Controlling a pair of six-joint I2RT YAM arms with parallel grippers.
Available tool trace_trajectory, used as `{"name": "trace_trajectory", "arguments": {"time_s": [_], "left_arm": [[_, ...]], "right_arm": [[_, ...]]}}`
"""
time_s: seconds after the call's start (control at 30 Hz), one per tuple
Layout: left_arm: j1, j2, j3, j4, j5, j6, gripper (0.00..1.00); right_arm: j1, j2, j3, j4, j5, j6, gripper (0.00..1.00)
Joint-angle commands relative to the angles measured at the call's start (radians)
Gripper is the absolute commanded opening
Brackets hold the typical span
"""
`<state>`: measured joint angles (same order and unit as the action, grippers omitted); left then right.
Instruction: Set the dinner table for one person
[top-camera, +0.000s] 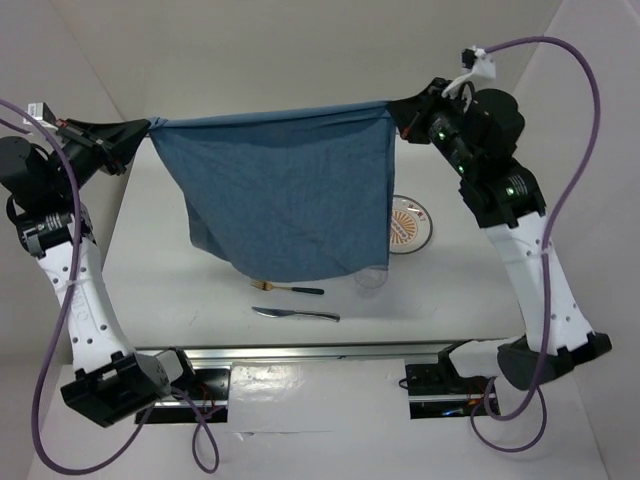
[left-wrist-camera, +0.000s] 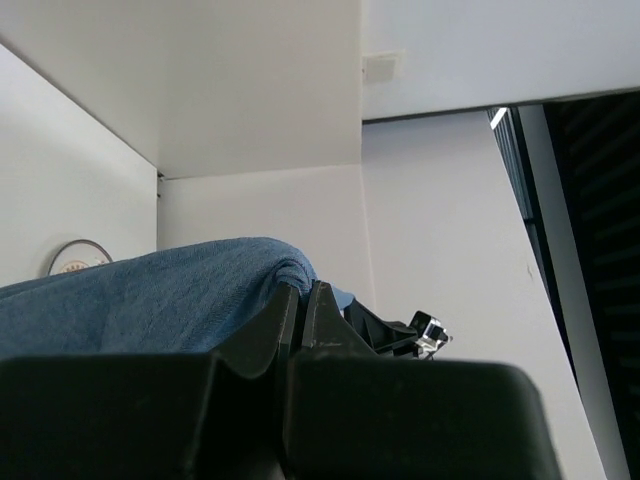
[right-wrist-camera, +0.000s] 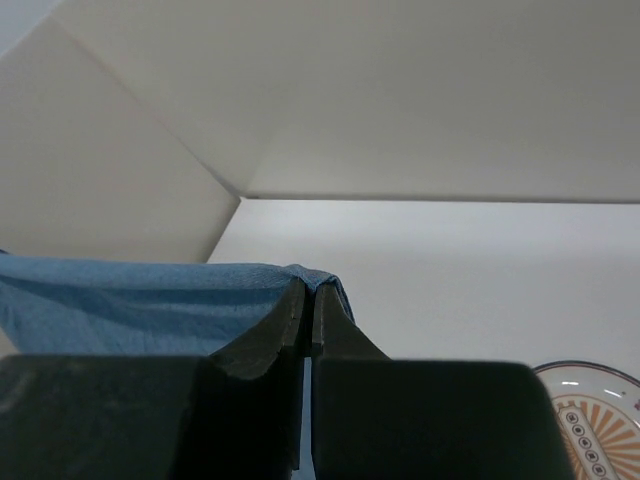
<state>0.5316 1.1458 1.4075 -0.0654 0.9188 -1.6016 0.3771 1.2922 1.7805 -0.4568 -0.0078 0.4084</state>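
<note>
A blue cloth placemat (top-camera: 285, 195) hangs spread in the air over the white dinner table (top-camera: 150, 290), stretched between both grippers. My left gripper (top-camera: 148, 126) is shut on its top left corner (left-wrist-camera: 285, 272). My right gripper (top-camera: 392, 106) is shut on its top right corner (right-wrist-camera: 318, 276). The cloth's lower edge hangs just above a fork (top-camera: 290, 288) with a dark handle. A metal knife (top-camera: 296, 314) lies nearer on the table. A plate (top-camera: 408, 224) with an orange pattern sits to the right, partly behind the cloth, and shows in the right wrist view (right-wrist-camera: 592, 415). A clear glass (top-camera: 370, 277) stands by the cloth's lower right corner.
A metal rail (top-camera: 320, 352) runs along the table's near edge between the arm bases. White walls enclose the table on the left, back and right. The right arm's purple cable (top-camera: 585, 150) loops over the right side.
</note>
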Motion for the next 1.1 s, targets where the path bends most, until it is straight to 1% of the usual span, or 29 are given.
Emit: {"name": "trace_trajectory", "arguments": {"time_s": [0.0,0.03,0.1,0.2,0.23,0.3,0.33,0.37,0.47,0.5,0.57,0.63,0.67,0.7,0.73,0.77,0.8,0.83,0.87,0.9,0.93,0.97,1.0,1.03,1.07], "left_arm": [[0.018,0.081,0.018,0.042,-0.052,0.040,0.00],[0.007,0.103,0.018,0.042,-0.061,0.057,0.00],[-0.018,0.149,0.045,0.042,-0.070,0.078,0.00],[-0.079,0.268,0.119,0.065,-0.123,0.120,0.00],[-0.114,0.354,0.190,0.065,-0.132,0.155,0.00],[-0.145,0.448,0.284,0.056,-0.142,0.183,0.00],[-0.169,0.497,0.377,0.077,-0.143,0.183,0.00],[-0.179,0.587,0.421,0.094,-0.121,0.183,0.00],[-0.199,0.682,0.539,0.150,-0.109,0.172,0.00],[-0.199,0.709,0.548,0.150,-0.109,0.172,0.00],[-0.199,0.700,0.475,0.173,-0.119,0.184,0.00],[-0.199,0.648,0.360,0.223,-0.120,0.196,0.00],[-0.199,0.628,0.226,0.236,-0.120,0.210,0.00],[-0.199,0.608,0.155,0.251,-0.120,0.219,0.00],[-0.190,0.571,0.084,0.263,-0.109,0.220,0.00],[-0.190,0.554,-0.047,0.263,-0.098,0.229,0.01],[-0.180,0.540,-0.103,0.254,-0.072,0.258,0.10],[-0.170,0.526,-0.148,0.175,-0.072,0.285,0.34],[-0.170,0.499,-0.177,0.095,-0.060,0.330,0.45],[-0.156,0.485,-0.208,0.005,-0.069,0.445,0.56],[-0.147,0.473,-0.208,-0.168,-0.115,0.504,0.93],[-0.147,0.459,-0.222,-0.224,-0.139,0.552,1.00],[-0.124,0.434,-0.231,-0.255,-0.153,0.621,1.00],[-0.111,0.425,-0.245,-0.276,-0.162,0.638,1.00],[-0.099,0.425,-0.245,-0.296,-0.172,0.650,1.00]], "right_arm": [[-0.038,0.090,0.078,0.061,0.022,-0.025,0.00],[-0.058,0.132,0.091,0.061,0.009,-0.025,0.00],[-0.073,0.168,0.091,0.099,-0.027,-0.025,0.00],[-0.113,0.267,0.134,0.171,-0.079,-0.016,0.00],[-0.135,0.335,0.187,0.190,-0.093,-0.016,0.00],[-0.148,0.402,0.243,0.210,-0.127,-0.016,0.00],[-0.149,0.471,0.273,0.220,-0.138,-0.016,0.00],[-0.159,0.505,0.343,0.231,-0.138,-0.016,0.00],[-0.175,0.612,0.443,0.222,-0.152,-0.026,0.00],[-0.193,0.628,0.459,0.222,-0.161,-0.026,0.00],[-0.205,0.637,0.444,0.222,-0.188,-0.026,0.00],[-0.205,0.613,0.296,0.269,-0.213,-0.017,0.00],[-0.205,0.563,0.221,0.292,-0.213,-0.007,0.00],[-0.205,0.530,0.056,0.322,-0.228,-0.006,0.00],[-0.205,0.498,-0.029,0.352,-0.238,0.004,0.00],[-0.205,0.466,-0.105,0.381,-0.238,0.013,0.00],[-0.205,0.400,-0.248,0.392,-0.238,0.023,0.00],[-0.205,0.369,-0.312,0.403,-0.251,0.023,0.00],[-0.205,0.342,-0.364,0.403,-0.251,0.023,0.07],[-0.193,0.287,-0.409,0.386,-0.251,0.003,0.46],[-0.178,0.263,-0.487,0.356,-0.264,-0.008,0.68],[-0.169,0.240,-0.513,0.356,-0.245,-0.008,0.80],[-0.168,0.204,-0.533,0.313,-0.229,-0.035,0.87],[-0.155,0.188,-0.561,0.291,-0.213,-0.036,0.95],[-0.155,0.174,-0.570,0.276,-0.187,-0.036,0.96]]}}
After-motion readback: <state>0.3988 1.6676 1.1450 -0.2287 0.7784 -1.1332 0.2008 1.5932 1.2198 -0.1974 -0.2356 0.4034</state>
